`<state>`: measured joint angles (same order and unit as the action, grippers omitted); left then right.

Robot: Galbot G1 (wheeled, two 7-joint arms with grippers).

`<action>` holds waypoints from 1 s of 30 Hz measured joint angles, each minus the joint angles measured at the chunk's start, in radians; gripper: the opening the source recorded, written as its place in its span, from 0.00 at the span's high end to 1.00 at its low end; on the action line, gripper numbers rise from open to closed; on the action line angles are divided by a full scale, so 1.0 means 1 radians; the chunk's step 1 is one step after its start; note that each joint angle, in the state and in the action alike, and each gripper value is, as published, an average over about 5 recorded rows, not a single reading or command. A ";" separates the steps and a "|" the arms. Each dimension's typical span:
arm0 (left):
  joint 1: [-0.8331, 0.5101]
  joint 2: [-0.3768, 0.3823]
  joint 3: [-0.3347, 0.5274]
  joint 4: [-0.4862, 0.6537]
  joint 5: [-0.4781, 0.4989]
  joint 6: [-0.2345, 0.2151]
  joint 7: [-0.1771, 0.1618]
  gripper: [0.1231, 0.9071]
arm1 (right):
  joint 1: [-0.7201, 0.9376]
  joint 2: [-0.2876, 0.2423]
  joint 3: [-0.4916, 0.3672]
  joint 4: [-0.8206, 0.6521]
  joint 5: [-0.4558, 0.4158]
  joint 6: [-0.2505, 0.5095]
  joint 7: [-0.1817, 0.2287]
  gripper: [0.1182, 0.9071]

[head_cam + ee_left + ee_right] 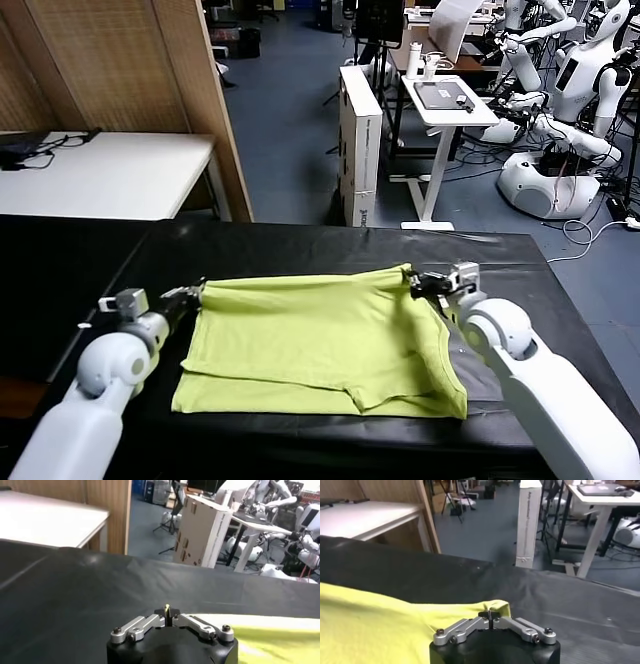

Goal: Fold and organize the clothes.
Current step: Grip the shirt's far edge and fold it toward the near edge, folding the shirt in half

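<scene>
The clothes are one lime yellow-green T-shirt (320, 340), lying partly folded on the black table (90, 260). Its far edge is stretched between my two grippers. My left gripper (196, 293) is shut on the far left corner of the shirt; in the left wrist view a sliver of yellow cloth shows between the closed jaws of that gripper (169, 614), with the T-shirt (280, 640) beside it. My right gripper (415, 281) is shut on the far right corner. The right wrist view shows the gripper (490, 616) pinching the T-shirt (380, 625) at a bunched corner.
The black table's far edge (400, 230) runs behind the shirt. Beyond it stand a white table (110, 170), a wooden partition (170, 80), a tall cardboard box (360, 130), a white desk (450, 100) and other white robots (560, 130).
</scene>
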<state>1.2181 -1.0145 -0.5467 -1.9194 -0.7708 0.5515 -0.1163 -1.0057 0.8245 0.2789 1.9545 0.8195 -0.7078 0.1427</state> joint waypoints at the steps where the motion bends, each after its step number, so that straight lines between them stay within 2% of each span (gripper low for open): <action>1: 0.019 -0.002 -0.006 -0.018 0.001 0.001 -0.001 0.92 | -0.027 -0.012 0.012 0.021 0.000 -0.007 0.004 0.97; 7: 0.124 -0.004 -0.042 -0.116 0.013 0.005 0.004 0.92 | -0.170 -0.067 0.074 0.131 -0.001 -0.028 0.033 0.97; 11: 0.195 -0.007 -0.068 -0.168 0.027 0.002 0.013 0.92 | -0.248 -0.088 0.108 0.186 -0.001 -0.029 0.037 0.97; 20: 0.343 -0.034 -0.117 -0.227 0.091 -0.018 0.036 0.92 | -0.368 -0.102 0.125 0.250 -0.005 -0.029 0.037 0.97; 30: 0.451 -0.055 -0.128 -0.245 0.126 -0.037 0.041 0.92 | -0.435 -0.114 0.128 0.279 -0.009 -0.029 0.038 0.97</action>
<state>1.6688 -1.0696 -0.6748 -2.1647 -0.6448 0.5141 -0.0748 -1.4410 0.7108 0.4070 2.2337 0.8109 -0.7365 0.1811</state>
